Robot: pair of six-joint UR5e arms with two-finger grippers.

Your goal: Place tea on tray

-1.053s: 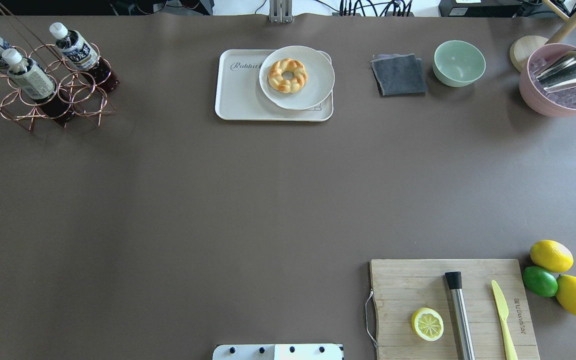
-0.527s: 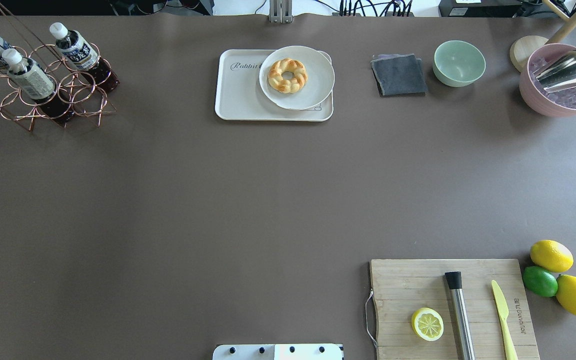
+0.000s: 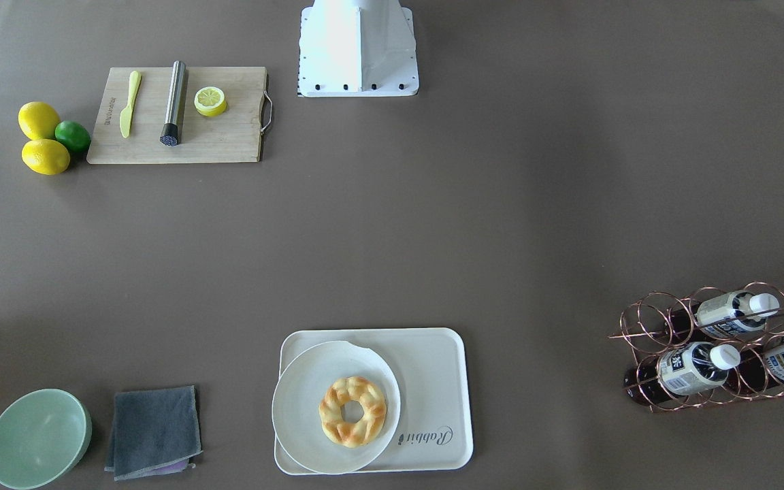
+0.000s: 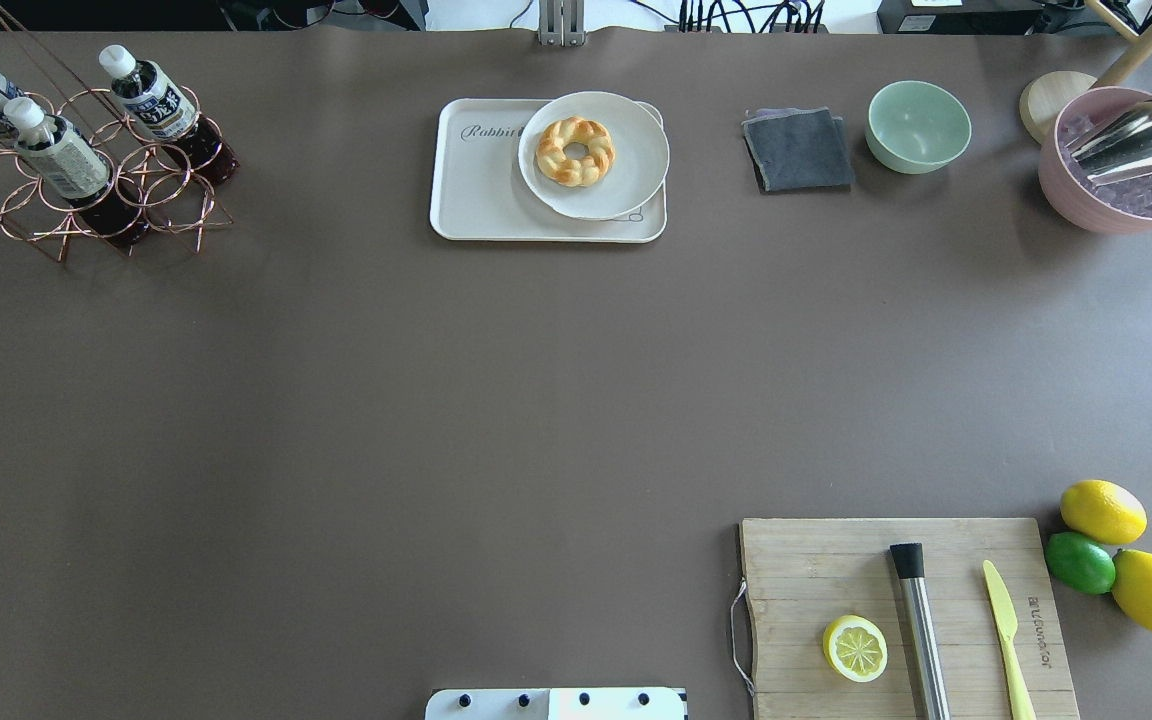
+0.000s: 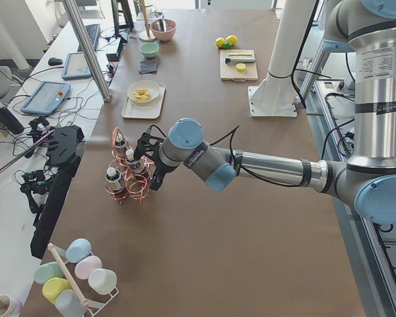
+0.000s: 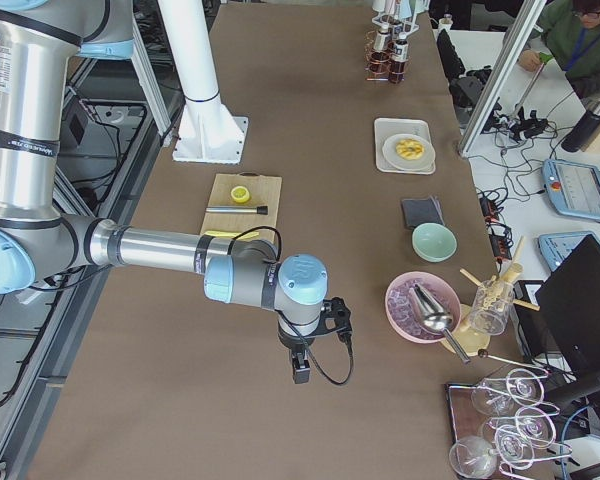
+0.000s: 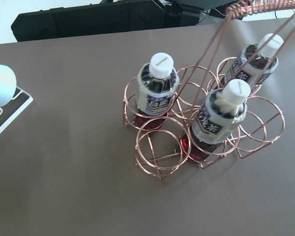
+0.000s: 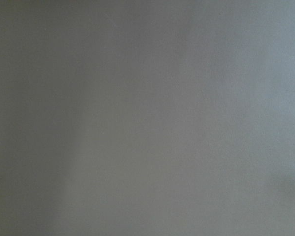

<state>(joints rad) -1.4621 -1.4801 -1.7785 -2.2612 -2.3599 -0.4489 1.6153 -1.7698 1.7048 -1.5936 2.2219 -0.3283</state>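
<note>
I read "Rabbit" on the tray (image 4: 481, 195). The tea (image 7: 159, 93), 3 bottles with labels I can't decipher, stands in the copper rack (image 7: 157, 157), well apart from it. My left claw (image 5: 147, 162) hangs beside the rack. For it and the right claw (image 6: 300, 372), I cannot tell how wide they gape.

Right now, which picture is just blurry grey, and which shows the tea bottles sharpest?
Right wrist-mounted view: plain grey-brown, nothing sharp, a faint darker patch lower right. Left wrist-mounted view: crisp, tea bottles with clear labels, soft shadows on the table.
</note>
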